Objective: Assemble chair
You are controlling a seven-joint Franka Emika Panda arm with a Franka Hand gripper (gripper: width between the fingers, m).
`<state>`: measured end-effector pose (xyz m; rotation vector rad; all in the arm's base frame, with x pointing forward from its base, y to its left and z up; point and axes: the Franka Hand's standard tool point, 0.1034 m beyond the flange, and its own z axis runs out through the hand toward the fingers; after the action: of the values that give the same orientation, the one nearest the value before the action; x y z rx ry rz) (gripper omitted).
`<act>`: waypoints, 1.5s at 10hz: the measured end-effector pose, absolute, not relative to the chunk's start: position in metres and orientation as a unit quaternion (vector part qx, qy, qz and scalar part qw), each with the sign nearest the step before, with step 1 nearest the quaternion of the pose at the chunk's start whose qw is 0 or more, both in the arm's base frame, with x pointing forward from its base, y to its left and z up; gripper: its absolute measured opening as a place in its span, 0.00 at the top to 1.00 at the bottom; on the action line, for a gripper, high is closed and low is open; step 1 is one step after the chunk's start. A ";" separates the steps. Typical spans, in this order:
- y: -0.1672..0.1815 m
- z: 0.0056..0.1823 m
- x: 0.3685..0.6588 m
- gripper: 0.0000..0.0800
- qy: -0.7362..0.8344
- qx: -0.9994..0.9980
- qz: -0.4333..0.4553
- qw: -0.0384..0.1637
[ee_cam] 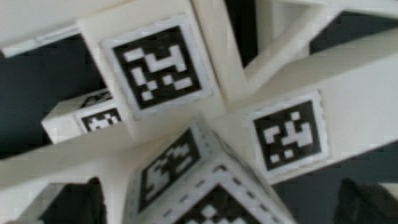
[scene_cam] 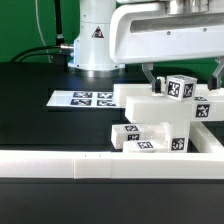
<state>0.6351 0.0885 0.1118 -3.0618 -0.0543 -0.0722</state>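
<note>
White chair pieces (scene_cam: 140, 100) carry black-and-white square tags (ee_cam: 160, 65) on a black table (scene_cam: 40, 110) before a green backdrop (scene_cam: 25, 25).

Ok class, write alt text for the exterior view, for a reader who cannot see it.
A white robot arm's fingers hang spread wide over a cluster of white chair parts bearing black-and-white tags, on a black table. A marker board lies to the exterior view's left of them, and a long white rail runs along the front.

One marker board (scene_cam: 85, 98), one border rail (scene_cam: 100, 165), one arm (scene_cam: 95, 40); chair pieces (scene_cam: 150, 105) clustered, count unclear.
</note>
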 end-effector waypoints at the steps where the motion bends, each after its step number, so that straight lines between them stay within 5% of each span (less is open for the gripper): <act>1: 0.088 0.112 0.635 0.19 -0.078 -0.996 -0.025 0.030; 7: 0.083 0.110 0.635 0.21 -0.207 -0.978 -0.027 0.025; 9: 0.083 0.110 0.635 0.65 -0.188 -0.981 -0.027 0.026; 15: 0.086 0.109 0.635 0.67 0.019 -0.999 -0.022 0.032</act>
<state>0.6353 0.0861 0.1090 -3.0764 0.0583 -0.0676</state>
